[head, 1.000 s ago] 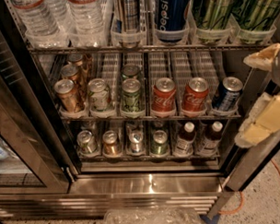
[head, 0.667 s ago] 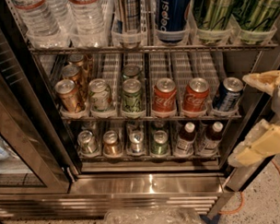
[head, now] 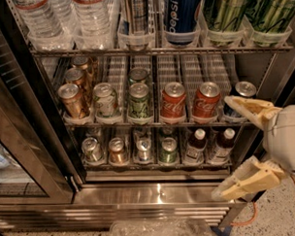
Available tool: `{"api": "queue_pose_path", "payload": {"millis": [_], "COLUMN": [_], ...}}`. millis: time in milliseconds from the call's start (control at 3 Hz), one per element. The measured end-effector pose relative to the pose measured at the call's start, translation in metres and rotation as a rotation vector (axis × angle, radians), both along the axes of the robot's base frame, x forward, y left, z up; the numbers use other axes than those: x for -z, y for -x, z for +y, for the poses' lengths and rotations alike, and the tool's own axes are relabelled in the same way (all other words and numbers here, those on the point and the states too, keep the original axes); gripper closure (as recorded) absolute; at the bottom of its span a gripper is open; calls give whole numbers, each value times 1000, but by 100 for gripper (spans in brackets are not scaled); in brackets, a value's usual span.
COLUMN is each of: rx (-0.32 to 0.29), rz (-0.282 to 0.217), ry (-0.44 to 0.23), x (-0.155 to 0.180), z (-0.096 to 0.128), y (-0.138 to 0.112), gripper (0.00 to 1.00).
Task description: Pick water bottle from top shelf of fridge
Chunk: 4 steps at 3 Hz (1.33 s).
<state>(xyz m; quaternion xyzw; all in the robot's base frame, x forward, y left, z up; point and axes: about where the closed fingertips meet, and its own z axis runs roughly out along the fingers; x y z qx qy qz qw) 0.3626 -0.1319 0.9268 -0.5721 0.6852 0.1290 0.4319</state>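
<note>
Spread wide and holding nothing, my gripper (head: 221,149) hangs at the lower right corner of the fridge (head: 155,193), in front of its right frame. Its two cream fingers (head: 249,109) point left toward the fridge opening. The upper one is level with the fridge's middle rack and partly covers the rightmost can there. The lower one sits down by the steel sill. The rounded grey wrist (head: 286,139) behind them runs off the right edge of my view.

The water bottle (head: 37,19) stands at the far left of the fridge's top shelf (head: 159,50), in a clear lane cup, with a second bottle like it just beside it. Both are cut off at the top. It is well apart from the gripper, diagonally across the fridge.

Along that shelf to the right are a silver can, a Pepsi can (head: 183,16) and two green cans (head: 229,12). Two Coca-Cola cans (head: 173,102) stand on the middle rack nearest the upper finger. Small dark bottles (head: 194,145) stand on the fridge's lowest rack. The glass door (head: 22,143) at the fridge's left is shut. A crumpled plastic bag (head: 161,231) lies on the floor below the fridge's base.
</note>
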Motion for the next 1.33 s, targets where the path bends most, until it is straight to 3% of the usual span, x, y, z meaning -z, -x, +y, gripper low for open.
{"api": "queue_pose_path", "payload": {"millis": [333, 667, 1000, 1333], "rx": [-52, -52, -46, 11], "rz": [-64, -64, -44, -4], "ry": [-46, -47, -169, -395], "x": [-18, -18, -22, -9], "z": [19, 19, 31, 50], "y": [2, 2, 3, 4], "gripper": [0, 0, 0, 0]}}
